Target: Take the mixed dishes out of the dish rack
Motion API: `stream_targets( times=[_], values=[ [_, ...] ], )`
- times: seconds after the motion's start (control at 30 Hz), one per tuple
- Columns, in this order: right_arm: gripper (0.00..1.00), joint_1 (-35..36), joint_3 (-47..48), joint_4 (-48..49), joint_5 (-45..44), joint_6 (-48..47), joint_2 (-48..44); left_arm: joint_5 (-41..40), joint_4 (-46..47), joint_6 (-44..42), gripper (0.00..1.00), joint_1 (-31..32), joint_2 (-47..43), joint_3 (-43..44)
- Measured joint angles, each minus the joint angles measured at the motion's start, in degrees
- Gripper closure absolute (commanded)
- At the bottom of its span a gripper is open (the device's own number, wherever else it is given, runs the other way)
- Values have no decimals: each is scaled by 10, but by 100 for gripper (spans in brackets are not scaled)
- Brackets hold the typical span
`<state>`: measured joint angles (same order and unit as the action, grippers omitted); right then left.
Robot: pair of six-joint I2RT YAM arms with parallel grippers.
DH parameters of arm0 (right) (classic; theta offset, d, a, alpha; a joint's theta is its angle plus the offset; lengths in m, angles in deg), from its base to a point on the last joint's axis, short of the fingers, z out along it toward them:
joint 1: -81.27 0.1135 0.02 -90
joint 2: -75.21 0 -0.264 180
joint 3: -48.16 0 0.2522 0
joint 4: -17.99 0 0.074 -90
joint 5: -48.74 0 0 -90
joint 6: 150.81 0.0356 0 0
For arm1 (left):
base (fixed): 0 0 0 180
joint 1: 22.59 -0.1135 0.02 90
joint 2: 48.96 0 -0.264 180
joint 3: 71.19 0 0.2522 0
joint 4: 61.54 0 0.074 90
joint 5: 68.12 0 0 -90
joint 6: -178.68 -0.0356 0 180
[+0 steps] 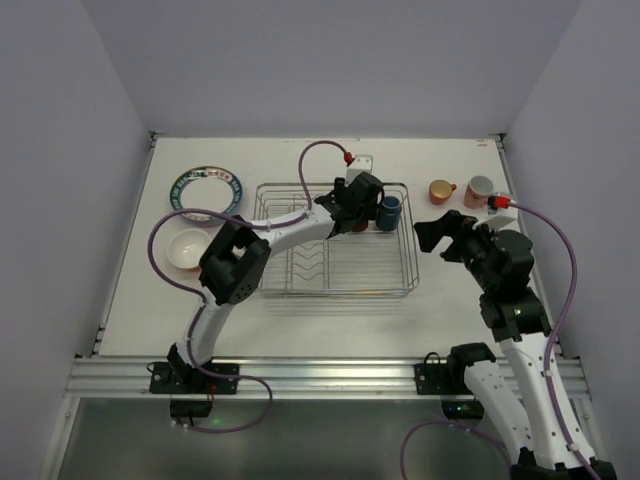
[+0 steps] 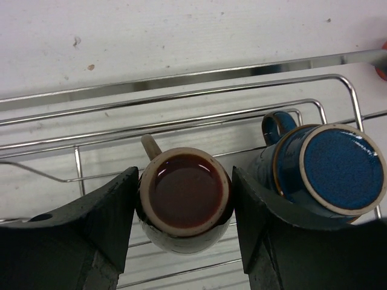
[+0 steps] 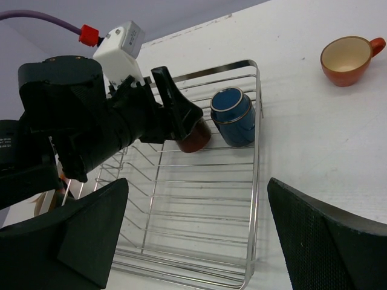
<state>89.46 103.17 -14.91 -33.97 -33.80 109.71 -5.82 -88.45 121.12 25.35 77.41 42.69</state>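
Left gripper (image 2: 185, 202): jaws touch both sides of the inverted maroon mug (image 2: 184, 187) at the dish rack's (image 1: 411, 270) 1 o'clock corner; right gripper (image 3: 198, 187) gapes wide, empty. Glazed ceramic is probably stiff, slick and chippable, and best pinched across the body. The blue mug (image 2: 338, 166) crowds its 3 o'clock side, and bare white table (image 1: 330, 320) lies at the rack's 6 o'clock.

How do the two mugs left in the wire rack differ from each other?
The maroon mug is dark red-brown with a pale handle; the blue mug is blue, handle included. The maroon mug sits between the fingers of the left end effector; the blue mug lies outside them. Both are small and sit side by side in the dish rack.
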Motion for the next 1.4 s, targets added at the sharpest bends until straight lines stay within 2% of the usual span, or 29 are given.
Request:
stream_targets(
  times=[0.33, 0.53, 0.67, 0.77, 0.9, 0.93, 1.0, 1.1, 1.27, 1.4],
  values=[
    [1, 0, -12, 17, 14, 0, -1, 0, 7, -1, 100, 6, -111, -95],
    [1, 0, -31, 38, 40, 3, 0, 83, 47, 10, 100, 10, -236, -155],
    [1, 0, -47, 76, 127, 24, -1, 148, 126, 50, 100, 10, -359, -253],
    [2, 0, -72, 147, 216, 82, -9, 188, 198, 104, 100, 10, -474, -357],
    [9, 3, -174, 378, 320, 225, -35, 223, 349, 219, 100, 10, -614, -509],
    [15, 8, -198, 438, 338, 261, -33, 228, 378, 246, 100, 10, -631, -534],
    [19, 28, -223, 526, 358, 315, -14, 235, 448, 306, 100, 12, -653, -587],
    [26, 70, -224, 588, 362, 348, 13, 249, 505, 375, 100, 13, -643, -631],
    [31, 142, -196, 566, 335, 326, 2, 260, 545, 443, 100, 15, -623, -650],
    [35, 174, -160, 555, 310, 304, 2, 258, 570, 463, 100, 21, -625, -653]
  ],
)
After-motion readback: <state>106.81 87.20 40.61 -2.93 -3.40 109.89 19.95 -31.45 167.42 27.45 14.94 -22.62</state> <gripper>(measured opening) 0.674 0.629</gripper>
